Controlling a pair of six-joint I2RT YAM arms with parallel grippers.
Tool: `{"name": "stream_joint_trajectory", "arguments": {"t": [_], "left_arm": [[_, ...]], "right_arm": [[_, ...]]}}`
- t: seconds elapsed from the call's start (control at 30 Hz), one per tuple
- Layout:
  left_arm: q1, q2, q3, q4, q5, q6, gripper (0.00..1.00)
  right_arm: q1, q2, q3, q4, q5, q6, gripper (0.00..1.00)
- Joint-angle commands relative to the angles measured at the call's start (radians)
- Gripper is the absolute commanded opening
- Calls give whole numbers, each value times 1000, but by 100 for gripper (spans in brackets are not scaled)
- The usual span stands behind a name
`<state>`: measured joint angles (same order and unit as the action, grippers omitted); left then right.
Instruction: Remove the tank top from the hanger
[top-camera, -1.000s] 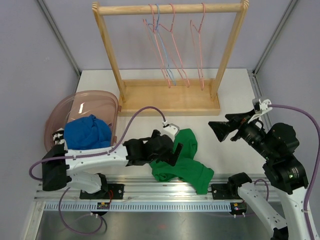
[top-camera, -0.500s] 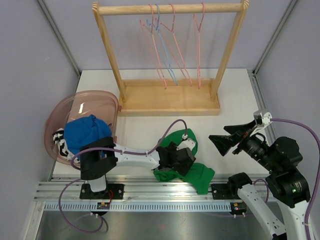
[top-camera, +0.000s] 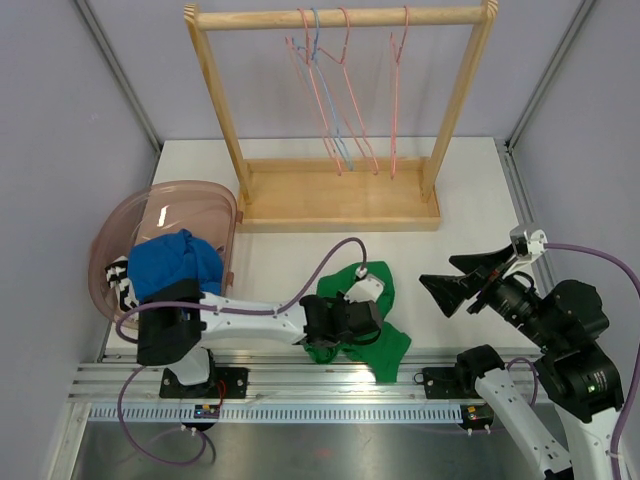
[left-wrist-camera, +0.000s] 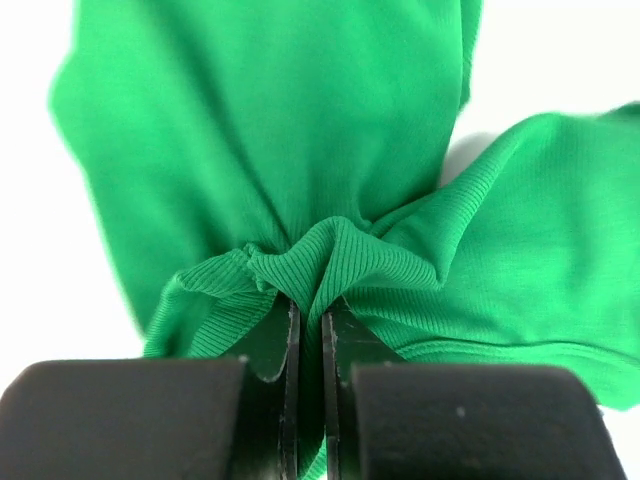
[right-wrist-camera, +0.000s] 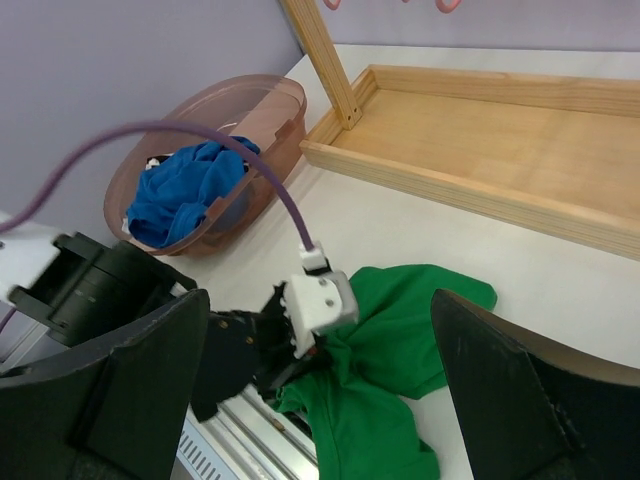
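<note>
White tabletop (top-camera: 470, 190) bears the green tank top (left-wrist-camera: 300, 140); left gripper (left-wrist-camera: 308, 315) pinches only a thin fold, which could slip out.

tank top (left-wrist-camera: 280, 130) was green, fine-ribbed | rack (top-camera: 340, 208) was pale wood | hangers (top-camera: 397, 100) were pink, one blue | basket (top-camera: 190, 185) was translucent pink-brown
</note>
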<state>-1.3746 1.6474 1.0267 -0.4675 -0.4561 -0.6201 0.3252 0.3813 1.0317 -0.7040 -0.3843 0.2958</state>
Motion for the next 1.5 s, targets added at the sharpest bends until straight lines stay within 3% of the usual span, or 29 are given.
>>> {"name": "stream_joint_trajectory", "arguments": {"t": [0.0, 0.27, 0.47, 0.77, 0.93, 1.07, 1.13, 1.23, 1.27, 1.33, 1.4, 1.47], "left_arm": [[-1, -165, 85, -143, -205, -46, 0], [25, -345, 209, -465, -429, -118, 0], [143, -498, 328, -680, -539, -161, 0], [621, -713, 343, -606, -423, 68, 0], [897, -704, 328, -550, -342, 199, 0], [1176, -646, 289, -476, -120, 269, 0], [1244, -609, 285, -438, -50, 290, 2], [1307, -523, 312, -424, 22, 299, 13], [1313, -484, 325, -421, 43, 298, 35], [1324, -448, 341, -422, 69, 306, 63], [1327, -433, 348, -437, 80, 300, 99], [1329, -446, 335, -433, 100, 299, 99]], "right_arm": [[-2, -13, 18, -20, 10, -7, 100], [-3, -41, 14, -23, 21, 2, 99], [-2, -59, 24, -26, 45, 8, 99], [-2, -78, 14, -23, 48, 9, 100], [-2, -81, 7, -25, 36, 14, 100], [-2, -84, -9, -18, 44, 16, 99], [-2, -82, -13, -18, 54, 14, 99], [-2, -74, -24, -20, 48, 12, 99], [-2, -74, -25, -20, 48, 11, 99], [-2, -76, -25, -25, 48, 9, 100], [-2, -78, -27, -35, 56, 3, 100], [-3, -81, -25, -46, 85, 5, 99]]}}
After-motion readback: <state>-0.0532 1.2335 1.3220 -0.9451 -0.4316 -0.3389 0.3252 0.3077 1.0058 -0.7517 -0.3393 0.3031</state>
